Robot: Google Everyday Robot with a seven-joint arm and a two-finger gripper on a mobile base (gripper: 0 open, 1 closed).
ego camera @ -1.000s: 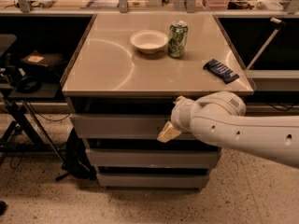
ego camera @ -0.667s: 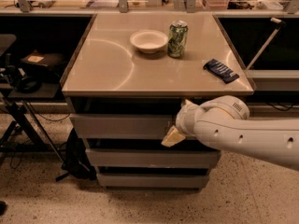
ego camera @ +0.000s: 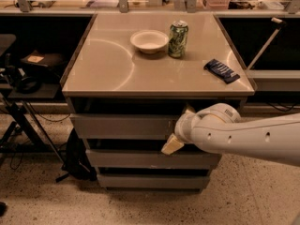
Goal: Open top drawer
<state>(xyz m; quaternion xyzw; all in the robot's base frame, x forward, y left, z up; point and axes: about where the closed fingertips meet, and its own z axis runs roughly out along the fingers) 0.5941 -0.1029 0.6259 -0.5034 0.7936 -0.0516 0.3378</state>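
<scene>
One gripper point(ego camera: 175, 139) sits right of the middle of the top drawer point(ego camera: 122, 126), in front of the grey front and short of the cabinet's right side. A tan tip of it pokes out below the drawer's lower edge, over the dark gap above the middle drawer point(ego camera: 150, 159). The gripper is open and not holding the drawer front, though the rounded white wrist covers most of it. The white arm point(ego camera: 248, 137) reaches in from the right edge of the view, running almost level across the cabinet's right side.

The top drawer is the highest of three grey fronts, just under a dark gap beneath the worktop point(ego camera: 103, 71). The bottom drawer point(ego camera: 150, 181) lies lowest, near the speckled floor.

On the worktop, a pale bowl point(ego camera: 149, 41) stands toward the back, with a green can point(ego camera: 178, 39) upright just beside it on the right. A dark packet point(ego camera: 221, 71) lies flat near the right edge, well apart from both.
</scene>
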